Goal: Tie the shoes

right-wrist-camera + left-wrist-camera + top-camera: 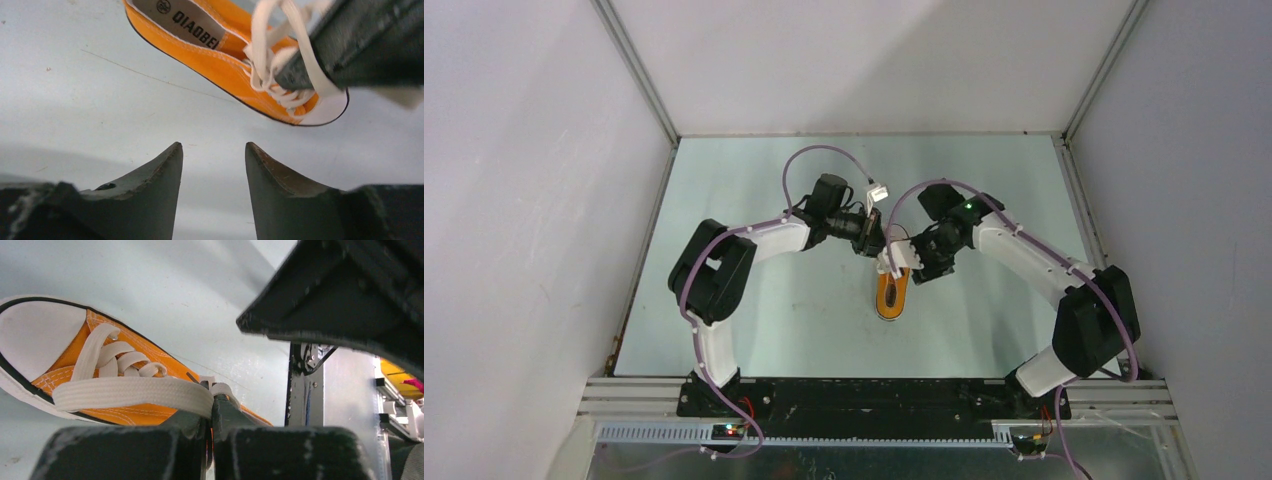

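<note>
A small orange sneaker (891, 297) with a white toe cap lies on the pale table between both arms, toe pointing away from the bases. My left gripper (212, 402) is shut on a flat white lace (130, 392) that stretches across the shoe (115, 415); in the top view this gripper (871, 238) sits at the shoe's laced middle. My right gripper (213, 146) is open with nothing between its fingers, hovering over bare table beside the shoe (210, 62). In the right wrist view, the left gripper's fingers (320, 55) hold looped lace over the toe.
The table (754, 300) is boxed in by white walls on the left, back and right. A black base rail (874, 395) runs along the near edge. Both arms' purple cables arch over the middle of the table.
</note>
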`<state>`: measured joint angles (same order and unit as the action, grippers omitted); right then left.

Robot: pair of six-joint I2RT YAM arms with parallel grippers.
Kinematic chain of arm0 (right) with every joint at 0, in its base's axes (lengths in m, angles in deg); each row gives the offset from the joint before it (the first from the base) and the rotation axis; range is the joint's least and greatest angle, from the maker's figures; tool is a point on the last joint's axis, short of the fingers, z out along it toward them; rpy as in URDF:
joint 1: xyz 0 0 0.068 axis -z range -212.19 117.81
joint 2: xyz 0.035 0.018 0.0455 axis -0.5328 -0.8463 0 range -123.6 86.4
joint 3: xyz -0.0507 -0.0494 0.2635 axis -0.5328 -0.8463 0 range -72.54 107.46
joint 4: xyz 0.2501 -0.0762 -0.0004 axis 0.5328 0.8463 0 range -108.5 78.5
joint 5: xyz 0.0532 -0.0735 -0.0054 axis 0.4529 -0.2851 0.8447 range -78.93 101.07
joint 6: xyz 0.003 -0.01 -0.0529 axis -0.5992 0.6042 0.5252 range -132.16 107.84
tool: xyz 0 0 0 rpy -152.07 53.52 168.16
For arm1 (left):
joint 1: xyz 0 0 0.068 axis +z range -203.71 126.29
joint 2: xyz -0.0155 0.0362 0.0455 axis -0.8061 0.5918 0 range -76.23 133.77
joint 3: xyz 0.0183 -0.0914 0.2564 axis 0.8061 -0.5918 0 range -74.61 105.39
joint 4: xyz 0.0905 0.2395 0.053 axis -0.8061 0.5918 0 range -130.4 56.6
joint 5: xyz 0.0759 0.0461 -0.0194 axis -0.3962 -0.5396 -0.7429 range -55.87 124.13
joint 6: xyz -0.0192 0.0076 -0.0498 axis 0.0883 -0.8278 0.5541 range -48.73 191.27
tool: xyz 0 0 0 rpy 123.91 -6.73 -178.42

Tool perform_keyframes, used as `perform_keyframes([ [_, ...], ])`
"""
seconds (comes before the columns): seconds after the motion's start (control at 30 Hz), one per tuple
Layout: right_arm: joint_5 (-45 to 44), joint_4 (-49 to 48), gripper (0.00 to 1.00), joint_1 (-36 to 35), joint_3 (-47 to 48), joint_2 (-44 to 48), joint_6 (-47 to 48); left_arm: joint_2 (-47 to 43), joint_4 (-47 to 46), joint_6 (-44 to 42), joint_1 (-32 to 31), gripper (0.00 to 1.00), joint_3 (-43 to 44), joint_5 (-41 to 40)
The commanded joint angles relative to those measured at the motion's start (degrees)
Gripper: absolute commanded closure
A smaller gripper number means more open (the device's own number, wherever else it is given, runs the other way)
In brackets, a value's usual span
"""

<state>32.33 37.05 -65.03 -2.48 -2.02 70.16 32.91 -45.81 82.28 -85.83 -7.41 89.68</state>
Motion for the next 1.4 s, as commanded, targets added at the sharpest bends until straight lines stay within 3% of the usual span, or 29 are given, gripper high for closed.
perform_keyframes([
  [0.0,6.09,-1.42,0.51,3.30,0.43,-0.89,-3.89,0.24,2.64,-5.27,-0.06,0.96,2.48,0.83],
  [0.23,12.03,-8.81,0.62,3.76,3.88,-7.92,-9.41,0.16,7.96,-9.90,0.61,0.96,2.84,0.94],
  [0.8,13.99,-10.16,0.66,2.72,6.37,-14.49,-4.88,1.70,7.52,-9.14,0.83,0.96,4.04,1.22],
  [1.13,13.11,-8.89,0.90,2.23,6.37,-15.60,-2.80,1.75,7.69,-9.11,0.91,0.96,4.33,1.01],
  [1.37,11.93,-6.76,1.00,4.51,6.40,-14.38,-2.98,1.69,7.74,-9.16,0.99,0.96,4.41,0.80],
])
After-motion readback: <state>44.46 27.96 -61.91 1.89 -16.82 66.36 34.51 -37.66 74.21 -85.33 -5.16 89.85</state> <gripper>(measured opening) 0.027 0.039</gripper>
